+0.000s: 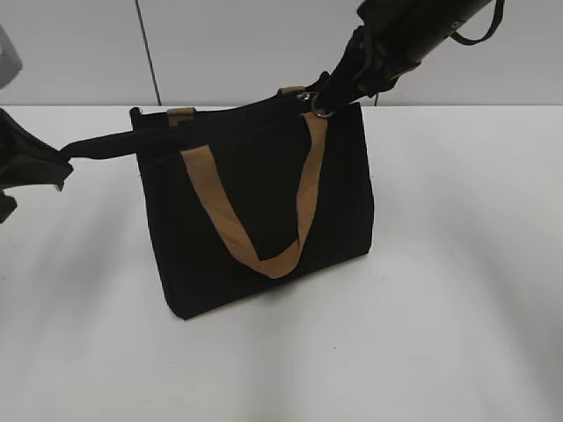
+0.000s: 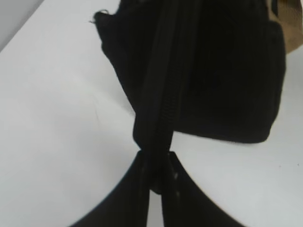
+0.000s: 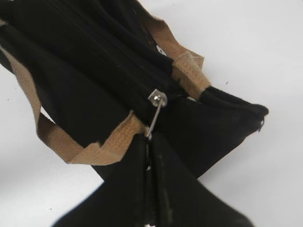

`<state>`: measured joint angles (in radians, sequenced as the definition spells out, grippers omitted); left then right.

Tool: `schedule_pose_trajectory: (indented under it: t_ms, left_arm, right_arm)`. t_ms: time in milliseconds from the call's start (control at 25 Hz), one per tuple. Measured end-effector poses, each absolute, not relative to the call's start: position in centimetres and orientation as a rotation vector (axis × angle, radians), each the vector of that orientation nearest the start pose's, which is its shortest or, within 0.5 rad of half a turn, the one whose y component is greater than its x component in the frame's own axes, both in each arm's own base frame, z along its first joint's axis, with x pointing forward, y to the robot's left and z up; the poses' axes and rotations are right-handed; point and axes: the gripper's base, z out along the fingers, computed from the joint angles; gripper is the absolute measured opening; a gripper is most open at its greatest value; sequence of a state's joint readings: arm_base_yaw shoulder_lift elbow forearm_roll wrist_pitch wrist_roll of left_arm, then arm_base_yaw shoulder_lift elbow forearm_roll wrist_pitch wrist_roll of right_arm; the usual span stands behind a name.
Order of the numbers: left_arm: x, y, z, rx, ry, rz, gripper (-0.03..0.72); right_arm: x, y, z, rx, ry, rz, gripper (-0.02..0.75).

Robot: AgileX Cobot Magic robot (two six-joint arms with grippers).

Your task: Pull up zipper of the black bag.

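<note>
The black bag stands upright on the white table, with tan strap handles. Its zipper ring pull sits at the top right corner. My right gripper is shut on the ring pull; in the right wrist view the silvery slider and ring run into the closed jaws. My left gripper is shut on the black zip tail at the bag's left end, stretched taut; in the left wrist view the tail enters the jaws. The bag fills the top there.
The white table surrounds the bag. A grey wall with a dark vertical seam stands behind. The right arm comes down from the upper right above the bag's corner.
</note>
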<state>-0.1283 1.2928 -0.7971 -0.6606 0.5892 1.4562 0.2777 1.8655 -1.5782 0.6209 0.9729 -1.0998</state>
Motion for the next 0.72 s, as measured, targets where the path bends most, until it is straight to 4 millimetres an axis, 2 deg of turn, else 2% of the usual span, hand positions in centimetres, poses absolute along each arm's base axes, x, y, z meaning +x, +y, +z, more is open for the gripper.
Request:
schedule_pose_trajectory:
  t_ms: [80,160,280,360,480,600,720]
  left_arm:
    - [25.0,-6.3,26.2,1.198,2.015,-0.090,0.035]
    - [25.2,-6.4,26.5,1.128,2.010,-0.096,0.065]
    - [25.5,-6.3,26.8,1.048,2.009,-0.112,0.223]
    - [25.7,-6.4,26.9,0.998,2.011,-0.133,0.385]
    - [25.8,-6.5,27.0,0.944,2.014,-0.166,0.533]
    - [25.6,-6.6,27.1,0.954,2.012,-0.186,0.564]
    - [24.7,-6.8,27.4,1.042,2.003,-0.210,0.566]
  right_arm:
    - [37.8,15.2,28.5,-1.351,2.137,0.492,0.018]
    - [37.5,14.8,29.1,-1.347,2.141,0.482,0.085]
    - [36.4,14.4,31.1,-1.291,2.160,0.496,0.268]
    - [35.6,14.2,32.4,-1.254,2.177,0.513,0.344]
    - [34.6,13.6,33.8,-1.234,2.193,0.468,0.383]
    - [33.7,12.6,34.8,-1.245,2.224,0.358,0.392]
    - [32.6,11.4,35.4,-1.294,2.295,0.237,0.393]
